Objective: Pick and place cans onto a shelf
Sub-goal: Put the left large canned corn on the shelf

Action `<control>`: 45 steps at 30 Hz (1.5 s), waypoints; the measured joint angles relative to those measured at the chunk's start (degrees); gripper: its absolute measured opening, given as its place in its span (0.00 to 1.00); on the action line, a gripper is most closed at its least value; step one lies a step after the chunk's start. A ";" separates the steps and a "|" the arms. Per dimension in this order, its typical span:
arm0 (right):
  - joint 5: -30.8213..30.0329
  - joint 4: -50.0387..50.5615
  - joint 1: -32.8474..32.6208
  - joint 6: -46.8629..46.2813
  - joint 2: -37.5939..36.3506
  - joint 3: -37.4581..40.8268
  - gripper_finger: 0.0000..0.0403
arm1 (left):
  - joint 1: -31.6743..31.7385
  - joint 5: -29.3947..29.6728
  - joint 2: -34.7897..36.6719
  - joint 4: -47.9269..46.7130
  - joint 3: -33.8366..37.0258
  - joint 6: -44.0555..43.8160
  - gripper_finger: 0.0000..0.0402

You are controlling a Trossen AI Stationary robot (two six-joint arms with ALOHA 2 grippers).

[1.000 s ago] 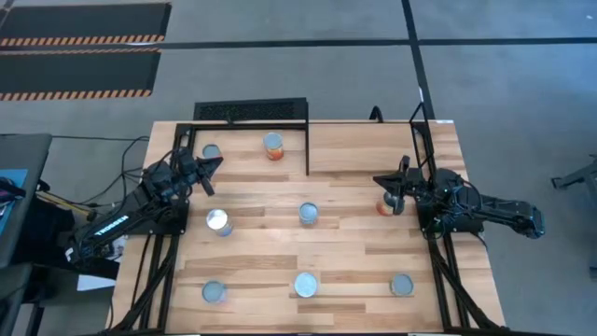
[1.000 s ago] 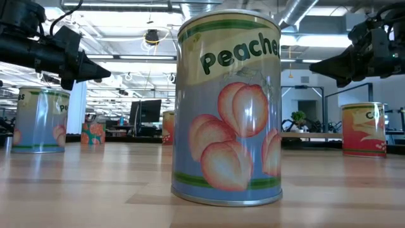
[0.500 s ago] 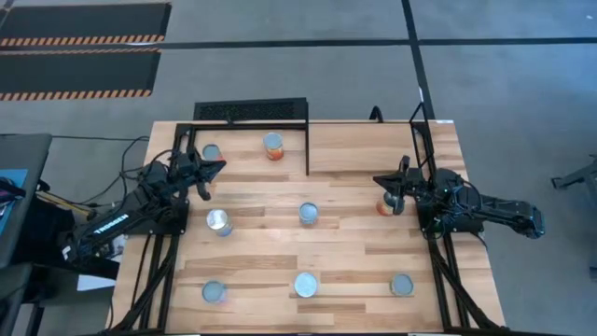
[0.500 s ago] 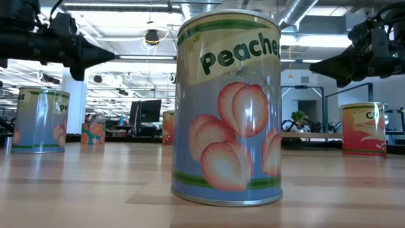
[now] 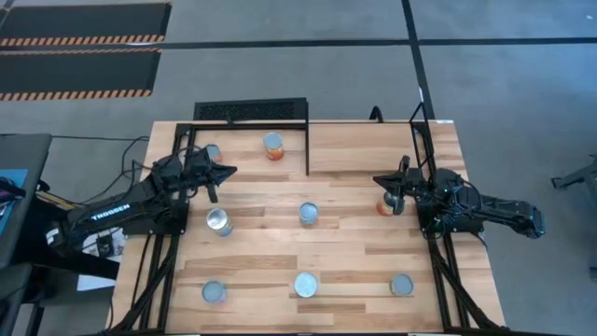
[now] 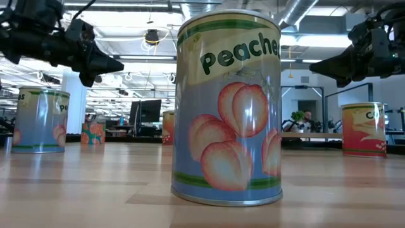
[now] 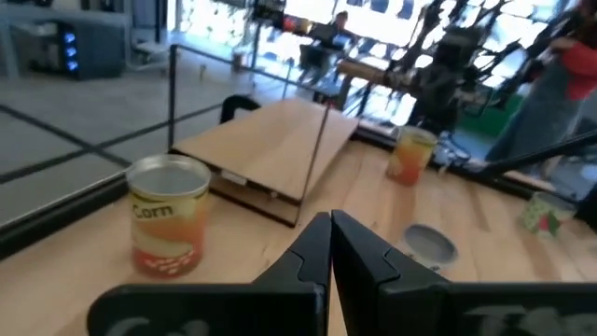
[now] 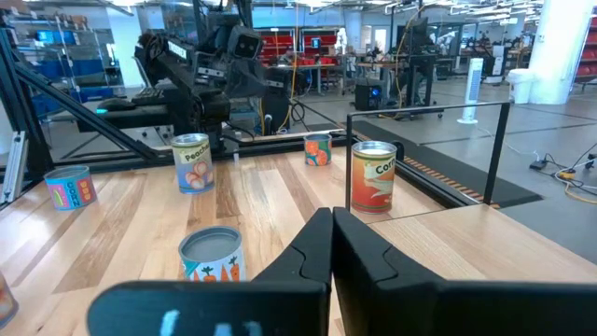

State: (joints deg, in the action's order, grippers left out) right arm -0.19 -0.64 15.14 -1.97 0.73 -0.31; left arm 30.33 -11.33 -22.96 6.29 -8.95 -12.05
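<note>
Left claw clenched, tips pressed together, nothing in it. It hangs above the bench well to the left of the shelf, pointing toward bench centre. The left wrist view shows its fingertips meeting, with the corn can ahead and to one side, not touching.

Right claw reads as clenched too. In the right wrist view the fingers meet with no can between them. It sits near the bench's right edge, above and just beside an orange-labelled can, with no grip on it.

Cans, going outward:
- The corn can and a grey-lidded can stand on the open bench at the far left. The grey-lidded one is partly hidden by the left arm. I take neither as placed, as they rest on the bench top.
- One can is near the left arm.
- One can is mid-bench.
- Three more stand along the near edge.

Progress, as a judgement: early, none placed and eight upright cans left on the open bench. Neither arm carries anything, so it looks like a gap between picks.
</note>
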 joint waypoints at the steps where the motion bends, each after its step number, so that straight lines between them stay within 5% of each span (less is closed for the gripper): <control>1: 0.00 -0.01 0.00 0.00 0.00 0.02 0.08 | 0.00 1.00 -1.35 -0.75 -0.99 0.78 0.00; 17: 0.01 0.01 0.00 0.00 0.00 0.00 0.08 | -0.41 2.55 -20.09 -2.00 -12.57 12.50 0.00; 38: 0.06 0.00 0.00 0.00 0.00 0.01 0.08 | -5.42 5.43 -50.87 -16.24 -40.19 20.34 0.00; 45: 0.07 -0.01 0.00 0.01 0.00 0.01 0.08 | -5.45 7.02 -53.20 -19.73 -41.05 23.00 0.00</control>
State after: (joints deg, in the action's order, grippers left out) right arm -0.12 -0.64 15.14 -1.96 0.73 -0.30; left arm 24.88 -4.31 -76.16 -13.45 -50.00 10.96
